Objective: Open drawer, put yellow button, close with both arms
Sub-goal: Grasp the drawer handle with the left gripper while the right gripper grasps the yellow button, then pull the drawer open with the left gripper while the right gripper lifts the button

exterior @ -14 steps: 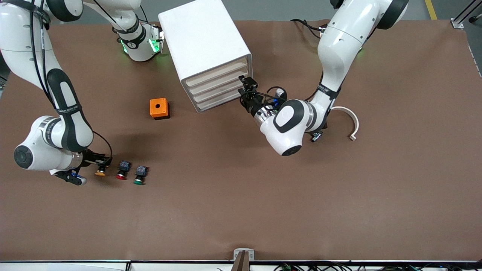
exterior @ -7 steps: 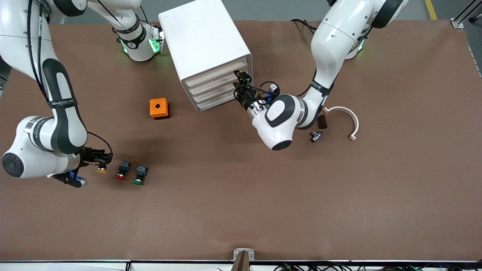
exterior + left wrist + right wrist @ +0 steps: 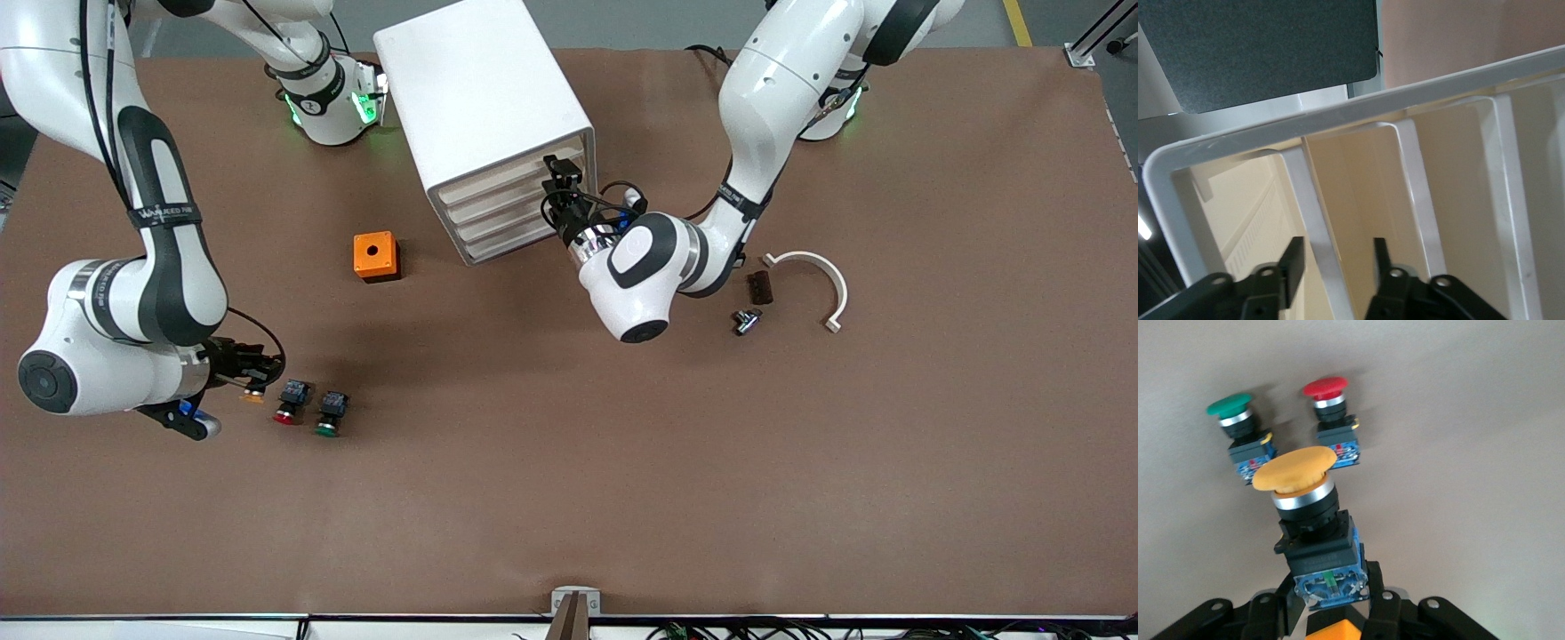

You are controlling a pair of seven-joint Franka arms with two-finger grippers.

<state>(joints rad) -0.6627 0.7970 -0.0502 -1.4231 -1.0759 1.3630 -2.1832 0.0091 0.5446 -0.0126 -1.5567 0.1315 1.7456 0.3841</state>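
My right gripper (image 3: pixel 258 373) is clamped on the yellow button (image 3: pixel 1301 495), pinching its black-and-blue body, and I hold it over the table (image 3: pixel 569 498) at the right arm's end, just beside the red button (image 3: pixel 289 404) and the green button (image 3: pixel 330 415), which lie on their sides. I cannot tell from the front view how high the button hangs; in my right wrist view the other two sit clearly lower and farther off.

Farther from the front camera lies an orange box (image 3: pixel 375 256), and next comes the white cabinet (image 3: pixel 484 116). The drawer (image 3: pixel 502 178), the topmost of its four, looks shut: its front sits flush with the others.

My left gripper (image 3: pixel 558 188) is at that drawer front, at the corner toward the left arm's end. In my left wrist view the fingers (image 3: pixel 1293 260) stand apart on either side of a white rib of the front, not visibly pressing on it.

So I judge the step in hand is opening the drawer while the button waits. Next, my left jaws need to close on that rib and draw straight out along the slide; only then can the button travel across and go in.

The drawer's inside is hidden, and I cannot tell whether that rib is a proper handle. By the left arm lie a curved white piece (image 3: pixel 822 276) and two small parts I cannot identify.
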